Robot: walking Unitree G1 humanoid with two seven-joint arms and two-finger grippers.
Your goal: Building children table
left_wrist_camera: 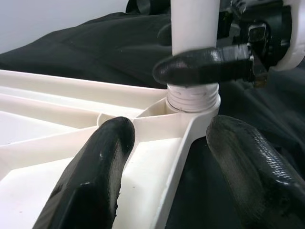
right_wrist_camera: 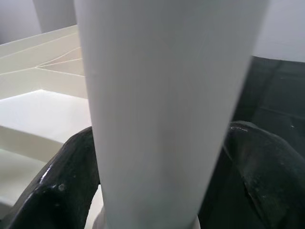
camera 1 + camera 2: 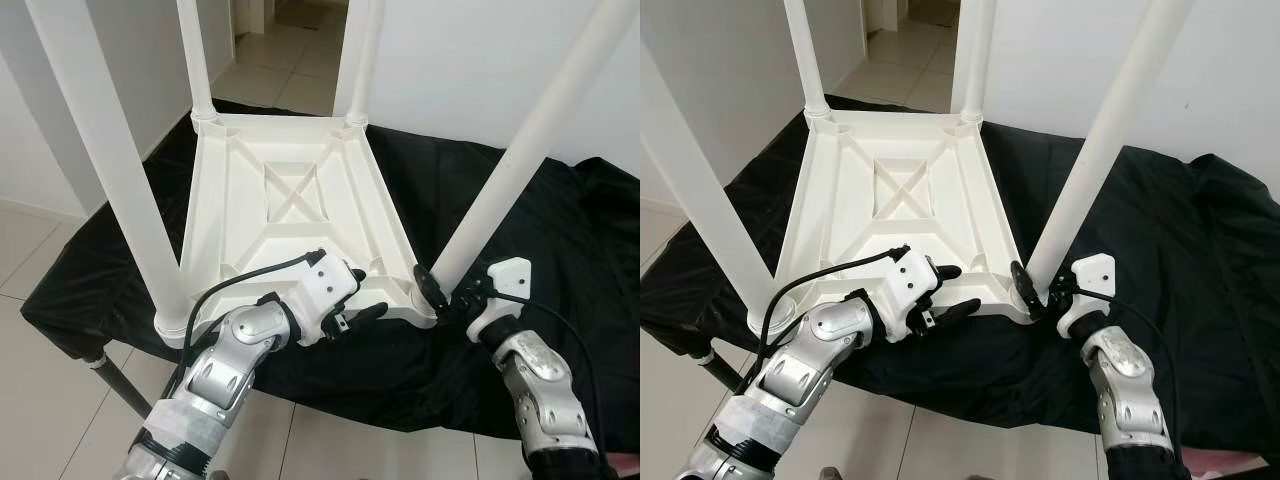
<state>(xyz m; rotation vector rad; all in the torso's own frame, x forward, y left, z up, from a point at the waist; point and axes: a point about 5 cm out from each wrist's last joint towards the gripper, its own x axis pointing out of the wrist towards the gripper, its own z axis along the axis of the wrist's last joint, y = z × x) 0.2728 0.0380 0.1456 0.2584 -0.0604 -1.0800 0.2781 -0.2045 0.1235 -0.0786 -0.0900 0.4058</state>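
Note:
A white children's table [image 3: 290, 200] lies upside down on a black cloth, its four legs pointing up. The near right leg [image 3: 500, 190] stands in its corner socket, screw thread [image 1: 193, 98] showing at its base. My right gripper [image 3: 440, 290] is open around this leg just above the socket; the fingers [image 2: 57, 191] stand on either side of it without gripping. My left gripper [image 3: 368, 300] is open at the table's near rim, just left of that corner. One finger [image 1: 95, 171] is over the ribbed underside and the other is outside, over the cloth.
The near left leg [image 3: 110, 160] rises close to my left arm. Two far legs [image 3: 195, 60] stand at the back corners. The black cloth [image 3: 560, 240] spreads wide to the right. Tiled floor [image 3: 40, 260] lies below, and a white wall [image 3: 470, 60] and a doorway stand behind.

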